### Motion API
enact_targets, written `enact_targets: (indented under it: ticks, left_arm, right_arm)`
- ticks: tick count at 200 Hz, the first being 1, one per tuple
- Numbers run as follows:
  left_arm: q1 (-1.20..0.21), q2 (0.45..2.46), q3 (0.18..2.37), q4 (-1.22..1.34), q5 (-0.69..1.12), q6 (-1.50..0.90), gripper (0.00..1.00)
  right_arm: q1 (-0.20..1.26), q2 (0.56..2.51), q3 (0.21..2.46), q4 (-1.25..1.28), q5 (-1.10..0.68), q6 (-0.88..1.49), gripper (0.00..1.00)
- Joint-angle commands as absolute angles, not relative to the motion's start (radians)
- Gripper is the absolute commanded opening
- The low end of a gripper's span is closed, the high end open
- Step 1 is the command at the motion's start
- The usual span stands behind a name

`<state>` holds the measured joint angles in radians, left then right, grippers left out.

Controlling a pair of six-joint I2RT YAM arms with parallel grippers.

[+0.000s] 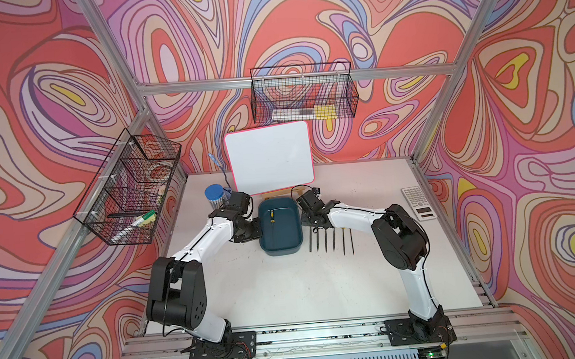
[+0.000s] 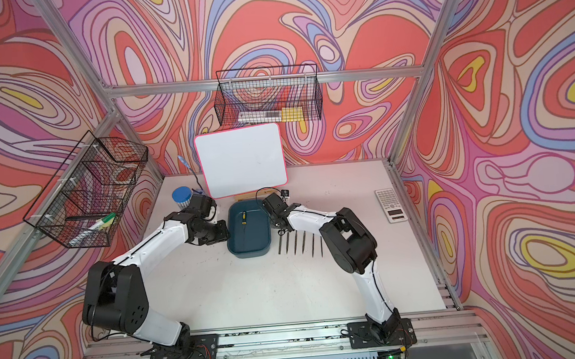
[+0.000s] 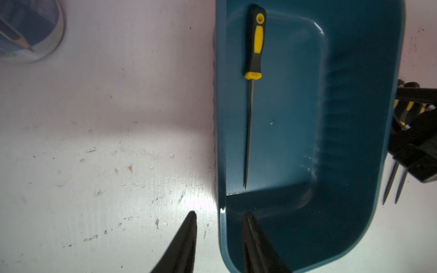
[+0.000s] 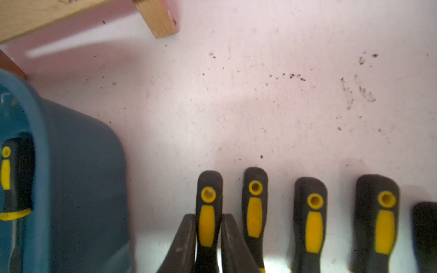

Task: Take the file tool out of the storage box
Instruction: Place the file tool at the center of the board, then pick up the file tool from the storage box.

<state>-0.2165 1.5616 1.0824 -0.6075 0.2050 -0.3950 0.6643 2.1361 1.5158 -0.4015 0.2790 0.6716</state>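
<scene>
The teal storage box (image 1: 282, 252) (image 2: 249, 254) sits mid-table in both top views. One file tool (image 1: 272, 219) (image 3: 254, 47) with a black-and-yellow handle lies inside it, handle toward the back. My left gripper (image 3: 220, 212) is open and straddles the box's left wall, one finger inside, one outside. My right gripper (image 4: 208, 215) is just right of the box (image 4: 82, 177). Its jaws lie against both sides of the handle of another file tool (image 4: 208, 227), which rests on the table. That file is at the box end of a row of several files (image 1: 332, 241).
A whiteboard (image 1: 269, 159) on a wooden stand (image 4: 156, 19) leans right behind the box. A blue-lidded jar (image 1: 215, 194) stands behind the left arm and a calculator (image 1: 419, 203) lies at the far right. Wire baskets hang on the back wall (image 1: 302, 94) and the left wall (image 1: 131, 188).
</scene>
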Motion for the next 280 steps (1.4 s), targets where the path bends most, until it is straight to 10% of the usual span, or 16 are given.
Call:
enact_targets:
  ticks: [1, 86, 280]
  left_arm:
    - [-0.221, 1.552, 1.075, -0.627, 0.192, -0.384, 0.37]
    - [-0.219, 1.557, 1.086, -0.621, 0.187, -0.387, 0.38]
    - [-0.179, 1.477, 1.056, -0.592, 0.224, -0.401, 0.41]
  right_arm:
    - [0.669, 2.125, 1.570, -0.423, 0.292, 0.642, 0.27]
    - [0.730, 2.031, 1.624, -0.283, 0.130, 0.436, 0.33]
    - [0.772, 2.555, 2.164, -0.520, 0.078, 0.444, 0.42]
